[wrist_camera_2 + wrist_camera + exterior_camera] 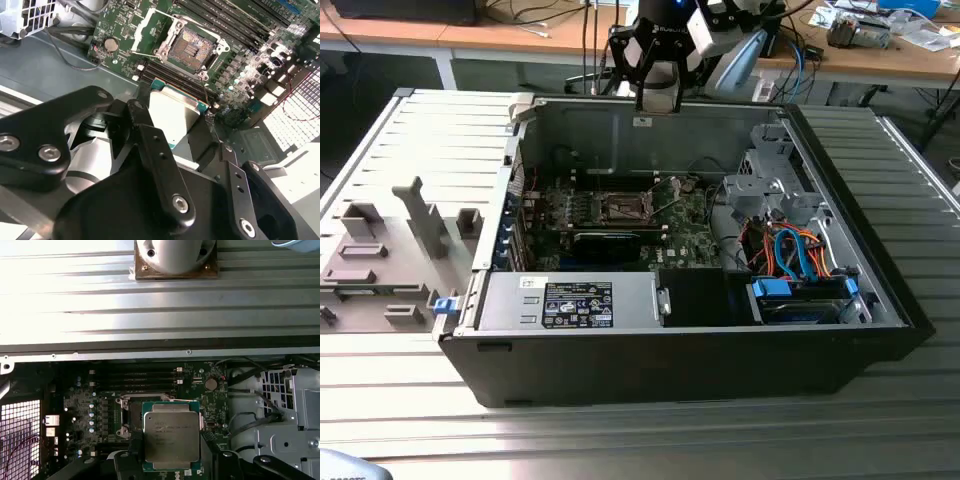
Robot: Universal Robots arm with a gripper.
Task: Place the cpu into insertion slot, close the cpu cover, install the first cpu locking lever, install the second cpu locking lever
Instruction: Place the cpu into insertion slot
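Gripper [172,131] jaws pinching cpu [171,434] edges, high above open insertion slot [192,47]; square corners, keep level, no force.

cpu [171,436] top dull silver-grey metal. gripper [169,119] matt black metal, shiny screws. worktop [620,432] ribbed bare aluminium, glossy. case [610,140] grey sheet metal.

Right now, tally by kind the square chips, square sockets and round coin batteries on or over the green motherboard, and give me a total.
flat square silver-topped cpu: 1
square silver-rimmed insertion slot: 1
round silver coin battery: 1
Total: 3
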